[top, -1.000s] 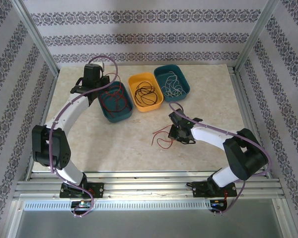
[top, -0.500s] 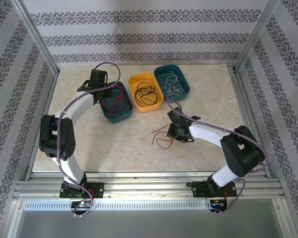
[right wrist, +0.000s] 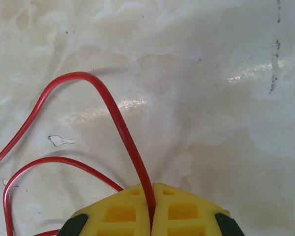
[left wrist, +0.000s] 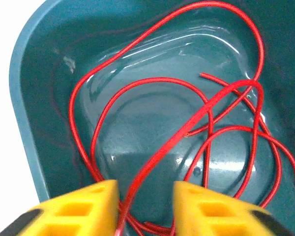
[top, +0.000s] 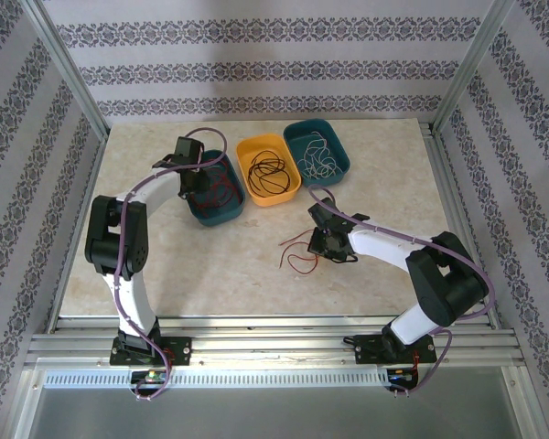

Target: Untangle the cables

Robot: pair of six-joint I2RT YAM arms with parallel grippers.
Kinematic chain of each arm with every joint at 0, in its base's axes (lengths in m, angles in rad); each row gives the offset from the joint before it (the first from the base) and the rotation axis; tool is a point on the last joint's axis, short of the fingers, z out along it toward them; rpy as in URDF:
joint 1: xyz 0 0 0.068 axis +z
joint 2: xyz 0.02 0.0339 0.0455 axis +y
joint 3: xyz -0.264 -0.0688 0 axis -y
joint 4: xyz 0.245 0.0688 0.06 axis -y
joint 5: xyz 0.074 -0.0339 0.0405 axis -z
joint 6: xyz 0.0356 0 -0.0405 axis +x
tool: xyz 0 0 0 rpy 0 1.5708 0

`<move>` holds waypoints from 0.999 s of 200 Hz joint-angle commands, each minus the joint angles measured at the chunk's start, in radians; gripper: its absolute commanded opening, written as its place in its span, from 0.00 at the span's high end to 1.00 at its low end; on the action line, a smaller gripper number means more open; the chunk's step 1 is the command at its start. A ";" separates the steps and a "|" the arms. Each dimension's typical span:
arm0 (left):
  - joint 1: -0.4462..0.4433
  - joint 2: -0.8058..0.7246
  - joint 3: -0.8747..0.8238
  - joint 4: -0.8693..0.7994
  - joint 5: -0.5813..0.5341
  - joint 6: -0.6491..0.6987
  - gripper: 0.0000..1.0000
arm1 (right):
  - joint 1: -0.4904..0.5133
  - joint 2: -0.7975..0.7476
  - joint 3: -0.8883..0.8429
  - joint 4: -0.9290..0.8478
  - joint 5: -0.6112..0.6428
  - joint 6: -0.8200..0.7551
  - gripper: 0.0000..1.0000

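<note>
Red cable [right wrist: 123,128] on the marbled table [top: 393,183] is pinched by right jaws; left jaws spread over teal tray [left wrist: 42,137].

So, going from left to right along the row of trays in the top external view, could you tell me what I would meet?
left teal tray holding red cables → yellow tray holding black cables → right teal tray holding white cables

Left tray [top: 221,212]: teal
Middle tray [top: 254,144]: yellow
Right tray [top: 339,163]: teal
Cables [right wrist: 118,118]: red, black, white
Fingers [right wrist: 115,214]: yellow
Table [top: 165,265]: cream marble
Walls [top: 256,64]: grey floral stripes
</note>
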 commanded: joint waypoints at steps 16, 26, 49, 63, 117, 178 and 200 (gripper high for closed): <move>0.011 -0.094 0.027 -0.019 -0.012 0.004 0.49 | -0.006 -0.002 0.001 -0.017 0.017 -0.002 0.98; 0.010 -0.116 0.021 -0.014 -0.013 0.002 0.47 | -0.006 -0.004 0.001 -0.017 0.019 -0.002 0.98; 0.010 -0.167 0.006 -0.008 -0.016 0.002 0.39 | -0.005 -0.013 -0.001 -0.017 0.022 -0.003 0.99; 0.010 -0.198 -0.003 -0.006 -0.016 -0.001 0.34 | -0.005 -0.018 -0.001 -0.019 0.026 -0.005 0.99; 0.014 -0.311 -0.115 0.062 -0.034 -0.044 0.01 | -0.001 -0.042 -0.009 -0.025 0.051 -0.009 1.00; 0.106 -0.330 -0.288 0.255 0.116 -0.260 0.01 | 0.000 -0.063 -0.021 -0.022 0.059 -0.008 1.00; 0.129 -0.313 -0.321 0.298 0.141 -0.296 0.01 | 0.000 -0.064 -0.023 -0.022 0.061 -0.005 1.00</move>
